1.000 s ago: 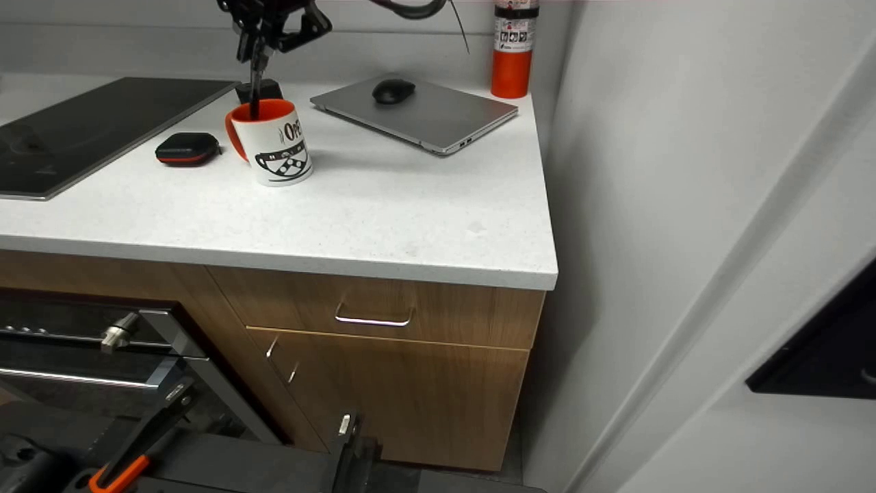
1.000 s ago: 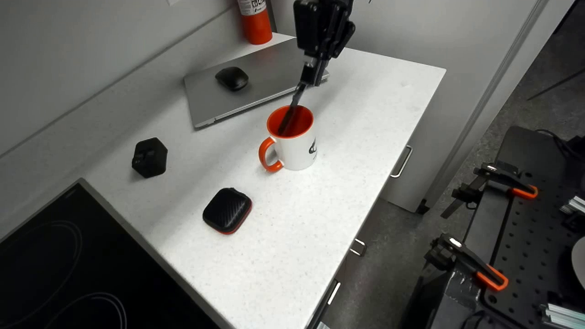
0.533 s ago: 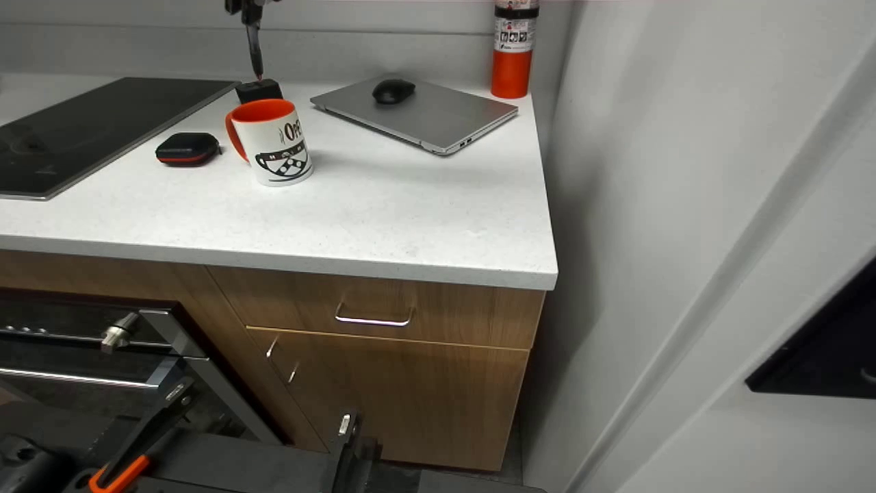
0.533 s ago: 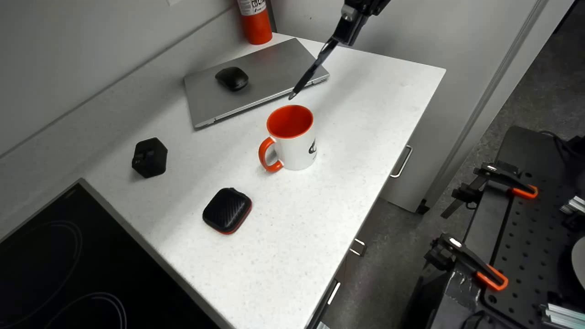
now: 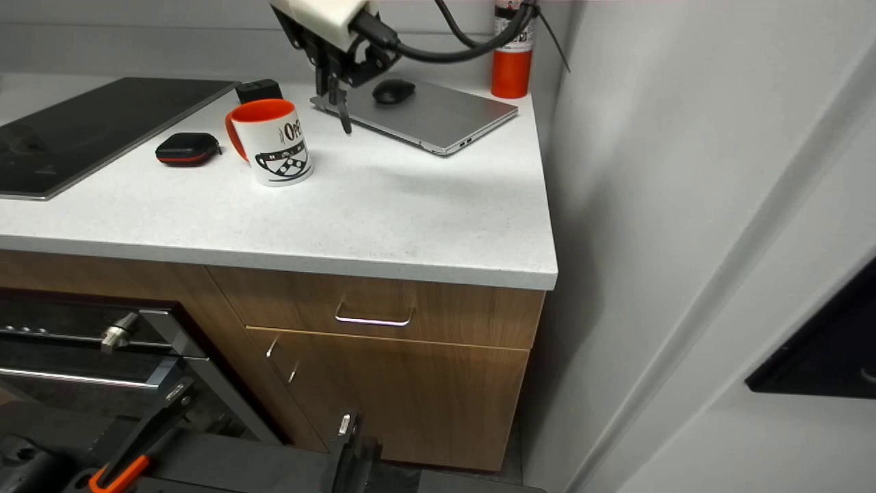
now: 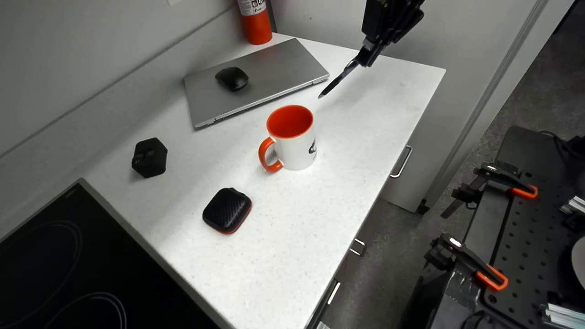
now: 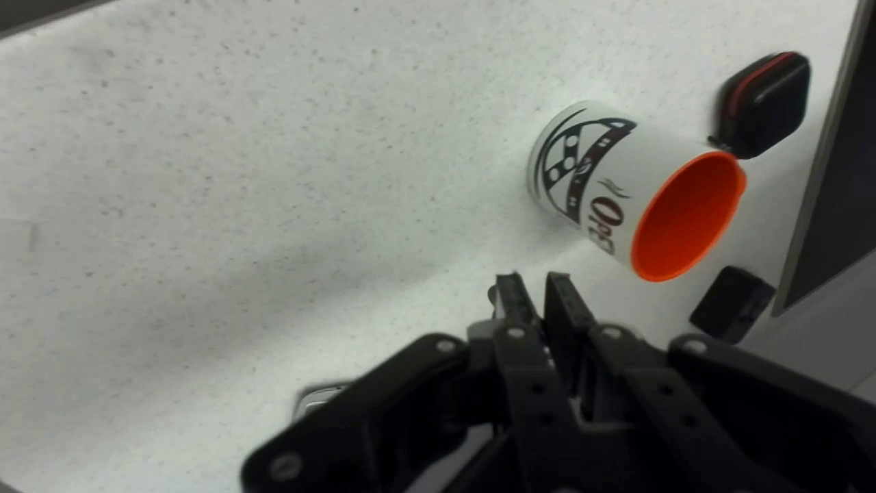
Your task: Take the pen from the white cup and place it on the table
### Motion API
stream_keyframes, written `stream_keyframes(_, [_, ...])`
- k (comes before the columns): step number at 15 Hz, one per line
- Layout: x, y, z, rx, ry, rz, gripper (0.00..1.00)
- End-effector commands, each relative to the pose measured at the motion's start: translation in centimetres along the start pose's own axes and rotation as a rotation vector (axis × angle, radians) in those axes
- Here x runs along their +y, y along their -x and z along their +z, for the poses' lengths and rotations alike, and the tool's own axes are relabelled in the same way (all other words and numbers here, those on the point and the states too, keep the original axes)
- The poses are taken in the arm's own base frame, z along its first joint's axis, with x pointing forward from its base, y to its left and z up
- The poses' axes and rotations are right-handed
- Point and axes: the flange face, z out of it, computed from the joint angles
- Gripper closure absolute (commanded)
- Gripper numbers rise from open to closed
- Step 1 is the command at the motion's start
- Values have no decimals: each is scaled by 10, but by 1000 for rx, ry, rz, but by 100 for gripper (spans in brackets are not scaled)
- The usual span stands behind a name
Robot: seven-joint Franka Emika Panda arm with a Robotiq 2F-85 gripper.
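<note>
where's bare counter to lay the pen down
The white countertop is bare between mug, laptop and front edge, and between black case and that edge. Crowded: the mug's handle side, with case, black box and cooktop.

Pen [image 6: 337, 81]: one. Pincer [image 6: 363, 57]: one, two fingers [image 7: 518, 301]. White cup [image 6: 297, 150]: one, one handle [image 6: 263, 155]. Table [image 6: 274, 269]: one. Laptop [image 6: 269, 66]: one. Computer mouse [image 6: 232, 77]: one. Black-and-red case [image 6: 227, 210]: one. Black block [image 6: 151, 157]: one. Cooktop [image 6: 45, 260]: one. Oven [image 5: 68, 352]: one. Orange-red cylinder [image 6: 257, 28]: one. Orange-tipped clamps [image 6: 477, 263]: two, as counted in an exterior view.
</note>
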Motion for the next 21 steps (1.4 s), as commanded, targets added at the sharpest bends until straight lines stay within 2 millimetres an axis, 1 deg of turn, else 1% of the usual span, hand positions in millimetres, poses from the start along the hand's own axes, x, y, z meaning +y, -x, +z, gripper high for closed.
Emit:
stream_keyframes(1, [12,-9,25,33,79,56,97])
stream_keyframes(3, [18,-11,45,4,139,64,97])
stream_keyframes(6, [27,-10,73,-134,200,63,97])
stream_keyframes(8, [32,-8,87,-232,251,58,97])
stream_keyframes(9, [33,-7,90,-279,271,59,64])
stream_keyframes(10, [33,-7,94,-320,282,58,63])
stream_keyframes(11, [31,-8,94,-347,285,61,57])
stream_keyframes(13, [27,-9,89,-387,273,49,42])
stream_keyframes(16, [18,-18,78,-389,236,46,18])
stream_keyframes(18, [14,-26,72,-387,221,43,4])
stream_keyframes(19, [11,-29,70,-388,213,41,0])
stream_keyframes(21, [8,-35,68,-391,206,41,0])
